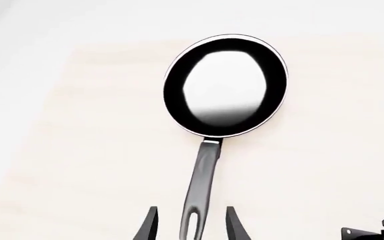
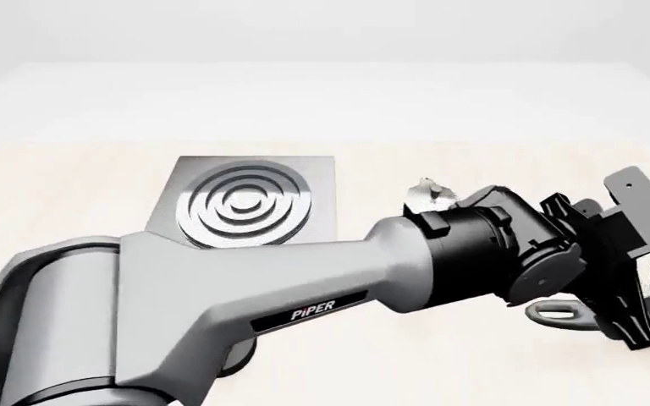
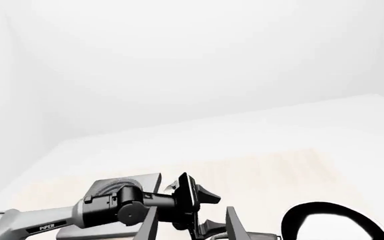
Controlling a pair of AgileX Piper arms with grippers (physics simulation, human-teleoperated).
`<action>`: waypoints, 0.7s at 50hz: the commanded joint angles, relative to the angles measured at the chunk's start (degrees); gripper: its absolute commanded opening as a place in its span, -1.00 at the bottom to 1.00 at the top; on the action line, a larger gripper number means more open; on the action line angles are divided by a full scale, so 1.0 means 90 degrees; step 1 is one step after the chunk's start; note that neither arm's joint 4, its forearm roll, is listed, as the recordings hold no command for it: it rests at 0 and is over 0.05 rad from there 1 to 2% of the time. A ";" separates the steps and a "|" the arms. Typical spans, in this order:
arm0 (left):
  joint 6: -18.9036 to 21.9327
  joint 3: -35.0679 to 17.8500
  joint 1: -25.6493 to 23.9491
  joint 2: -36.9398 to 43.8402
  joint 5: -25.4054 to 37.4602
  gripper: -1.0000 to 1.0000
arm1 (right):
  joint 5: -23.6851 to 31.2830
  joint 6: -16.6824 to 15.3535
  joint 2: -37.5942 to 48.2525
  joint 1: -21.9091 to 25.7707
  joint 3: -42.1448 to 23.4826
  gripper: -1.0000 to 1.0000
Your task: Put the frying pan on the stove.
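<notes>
- Frying pan (image 2: 560,313): front view shows only the handle's looped end; the left arm (image 2: 302,288) covers the rest. Right wrist view crops the bowl (image 3: 325,220) at the lower edge.
- Stove (image 2: 246,203): near corner behind the left arm.
- Left tool (image 1: 191,225): fingertips only, bases cropped; grip on the handle undeterminable.
- Right tool (image 3: 191,225): likewise cropped.

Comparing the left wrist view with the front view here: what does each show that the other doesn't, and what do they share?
Only the left wrist view shows the frying pan's whole round bowl, with its handle running back between the open left gripper's fingers.

Only the front view shows the stove, with nothing on it, and the left arm reaching across toward the right side.

Both show the pale table and some of the pan: in the front view, only the looped handle end and a sliver beyond the arm are visible.
</notes>
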 commanded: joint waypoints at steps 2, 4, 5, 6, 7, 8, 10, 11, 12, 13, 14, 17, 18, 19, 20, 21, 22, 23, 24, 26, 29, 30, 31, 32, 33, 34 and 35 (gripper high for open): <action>-0.0136 0.0051 -0.0051 0.0092 -0.0119 1.00 | -0.0015 -0.0057 0.0000 -0.0011 0.0173 1.00; -0.0146 0.0051 -0.0045 0.0135 -0.0151 1.00 | -0.0012 -0.0049 0.0000 -0.0015 0.0170 1.00; -0.0149 0.0096 -0.0060 0.0137 -0.0179 1.00 | -0.0012 -0.0048 0.0000 -0.0016 0.0170 1.00; -0.0160 0.0147 -0.0070 0.0129 -0.0215 1.00 | -0.0010 -0.0052 0.0000 -0.0013 0.0165 1.00; -0.0153 0.0128 -0.0056 0.0160 -0.0218 1.00 | -0.0009 -0.0048 0.0000 -0.0015 0.0163 1.00; -0.0158 0.0111 -0.0051 0.0178 -0.0211 1.00 | -0.0008 -0.0048 0.0000 -0.0013 0.0161 1.00; -0.0157 0.0076 -0.0032 0.0220 -0.0208 1.00 | -0.0007 -0.0043 0.0000 -0.0013 0.0157 1.00; -0.0161 0.0073 -0.0031 0.0236 -0.0208 1.00 | -0.0007 -0.0041 0.0000 -0.0013 0.0156 1.00; -0.0161 0.0104 -0.0041 0.0235 -0.0223 1.00 | -0.0007 -0.0041 0.0000 -0.0012 0.0157 1.00; -0.0173 0.0106 -0.0040 0.0248 -0.0236 1.00 | -0.0006 -0.0038 0.0000 -0.0013 0.0154 1.00; -0.0174 0.0107 -0.0039 0.0256 -0.0241 1.00 | -0.0006 -0.0035 0.0000 -0.0012 0.0154 1.00; -0.0182 0.0101 -0.0041 0.0280 -0.0257 1.00 | -0.0005 -0.0030 0.0000 -0.0015 0.0154 1.00; -0.0187 0.0098 -0.0044 0.0292 -0.0263 1.00 | -0.0005 -0.0028 0.0000 -0.0015 0.0155 1.00; -0.0191 0.0087 -0.0041 0.0304 -0.0263 1.00 | -0.0008 -0.0026 0.0000 -0.0016 0.0159 1.00; -0.0185 0.0074 -0.0036 0.0323 -0.0266 1.00 | -0.0013 -0.0026 0.0000 -0.0015 0.0168 1.00; -0.0186 0.0061 -0.0035 0.0339 -0.0260 1.00 | -0.0004 -0.0025 0.0000 -0.0016 0.0161 1.00; -0.0183 0.0080 -0.0045 0.0338 -0.0267 1.00 | -0.0007 -0.0021 0.0000 -0.0017 0.0165 1.00; -0.0176 0.0077 -0.0041 0.0347 -0.0267 1.00 | -0.0007 -0.0020 0.0000 -0.0017 0.0167 1.00; -0.0172 0.0028 -0.0023 0.0382 -0.0250 1.00 | -0.0008 -0.0018 0.0000 -0.0017 0.0170 1.00; -0.0160 0.0000 -0.0015 0.0417 -0.0237 1.00 | -0.0011 -0.0013 0.0000 -0.0018 0.0171 1.00; -0.0152 -0.0025 -0.0004 0.0468 -0.0238 1.00 | -0.0016 -0.0008 0.0000 -0.0019 0.0180 1.00; -0.0149 -0.0025 -0.0002 0.0477 -0.0244 1.00 | -0.0017 -0.0008 0.0000 -0.0022 0.0180 1.00; -0.0149 -0.0067 0.0017 0.0540 -0.0241 1.00 | -0.0015 -0.0001 0.0000 -0.0023 0.0176 1.00; -0.0149 -0.0070 0.0017 0.0541 -0.0240 1.00 | -0.0015 -0.0001 0.0000 -0.0023 0.0176 1.00; -0.0155 -0.0083 0.0020 0.0559 -0.0238 1.00 | -0.0018 0.0001 0.0000 -0.0023 0.0179 1.00; -0.0150 -0.0097 0.0024 0.0584 -0.0242 1.00 | -0.0004 -0.0001 0.0000 -0.0019 0.0166 1.00; -0.0153 -0.0119 0.0026 0.0610 -0.0240 1.00 | -0.0003 0.0005 0.0000 -0.0021 0.0166 1.00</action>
